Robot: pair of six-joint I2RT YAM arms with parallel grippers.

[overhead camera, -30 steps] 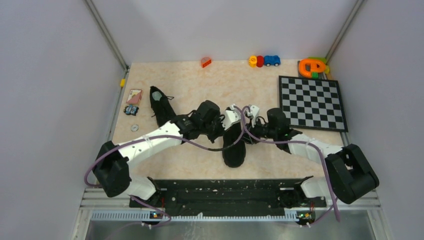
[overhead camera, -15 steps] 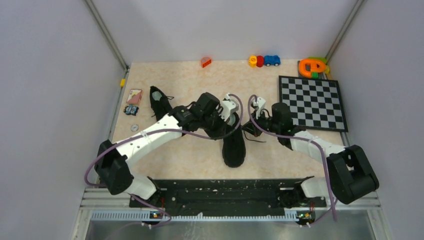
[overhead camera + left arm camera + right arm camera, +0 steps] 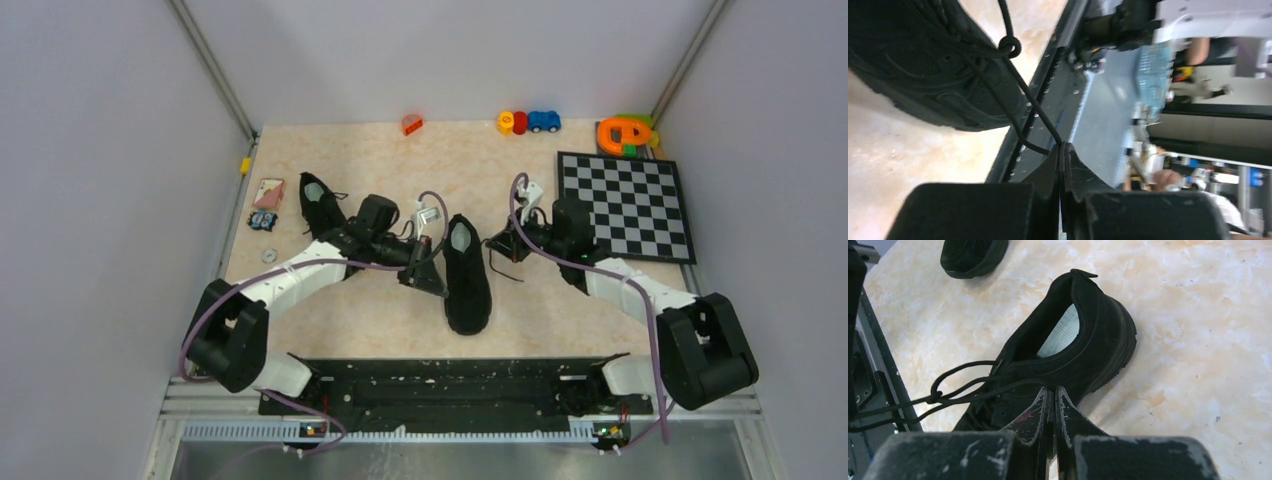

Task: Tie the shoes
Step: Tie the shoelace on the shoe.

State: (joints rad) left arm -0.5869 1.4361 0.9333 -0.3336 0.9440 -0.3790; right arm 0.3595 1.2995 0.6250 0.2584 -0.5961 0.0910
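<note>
shoe [image 3: 1098, 335]: matt black, kinda fuzzy cloth, mesh panels
laces [image 3: 1020, 90]: thin black woven cord
table [image 3: 1198, 315]: smooth marble-look top, slight sheen
right gripper [image 3: 1053, 389]: matt black plastic, scuffed

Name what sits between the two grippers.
The middle shoe lies between left gripper and right gripper, each pinching its lace, in the top external view.

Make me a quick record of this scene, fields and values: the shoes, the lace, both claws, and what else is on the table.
middle shoe: black, between the arms, pale insole showing
other shoe: black, farther left, not held
left claw: shut on lace
right claw: shut on lace beside the middle shoe
knot: one, in the lace at the middle shoe
chessboard: right side of table
toys: along the far edge
</note>
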